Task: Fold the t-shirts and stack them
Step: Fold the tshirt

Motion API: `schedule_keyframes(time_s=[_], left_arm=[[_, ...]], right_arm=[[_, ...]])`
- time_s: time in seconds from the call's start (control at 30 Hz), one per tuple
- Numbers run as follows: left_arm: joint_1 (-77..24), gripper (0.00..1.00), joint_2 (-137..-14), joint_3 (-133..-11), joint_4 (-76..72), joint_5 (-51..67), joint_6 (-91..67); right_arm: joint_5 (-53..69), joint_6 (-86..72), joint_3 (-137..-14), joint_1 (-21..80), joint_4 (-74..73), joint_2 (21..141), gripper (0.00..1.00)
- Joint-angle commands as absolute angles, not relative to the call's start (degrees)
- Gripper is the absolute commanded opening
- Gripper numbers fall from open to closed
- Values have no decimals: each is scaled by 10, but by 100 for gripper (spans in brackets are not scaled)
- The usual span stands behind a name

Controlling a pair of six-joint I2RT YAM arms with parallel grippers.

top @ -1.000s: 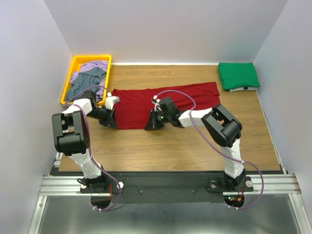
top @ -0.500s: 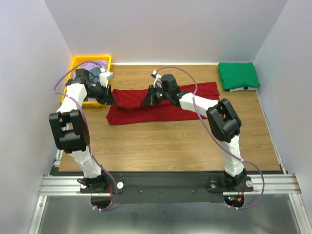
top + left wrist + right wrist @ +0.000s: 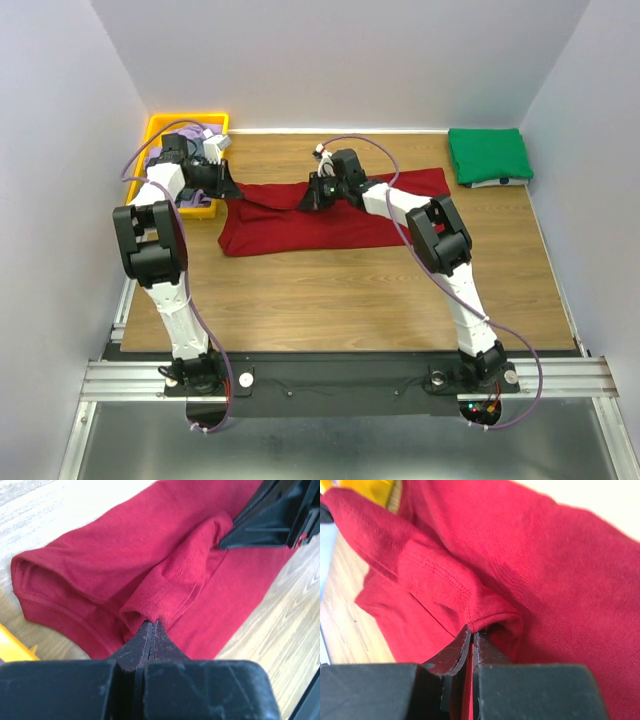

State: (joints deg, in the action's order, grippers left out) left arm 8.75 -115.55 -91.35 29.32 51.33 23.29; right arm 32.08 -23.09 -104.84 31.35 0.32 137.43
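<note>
Red tee (image 3: 300, 225) x1 in both jaws; green tee (image 3: 488, 155) x1 folded.

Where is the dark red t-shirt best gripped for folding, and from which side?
At the stitched edge of the dark red t-shirt, as now: the left pincer is shut on it near the left end, the right pincer near the middle. The cloth lies flat on the table, so probably only a thin edge fits between the jaws. Come low, from the near side.

Left tool (image 3: 227, 182) and right tool (image 3: 312, 193) pulled red t-shirt (image 3: 330, 226) rearward.
</note>
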Motion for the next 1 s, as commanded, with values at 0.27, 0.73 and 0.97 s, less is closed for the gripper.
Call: schedule_keyframes(time_s=[0.27,0.73,0.97], left_arm=[[76,0,-1191,-961,191,504,171],[68,0,-1186,-932,145,475,109],[65,0,-1136,-872,158,487,110]], right_arm=[[327,-228,-1092,297,8,1380,1],[376,-301,-1092,272,8,1401,3],[415,-333,-1100,268,8,1411,8]])
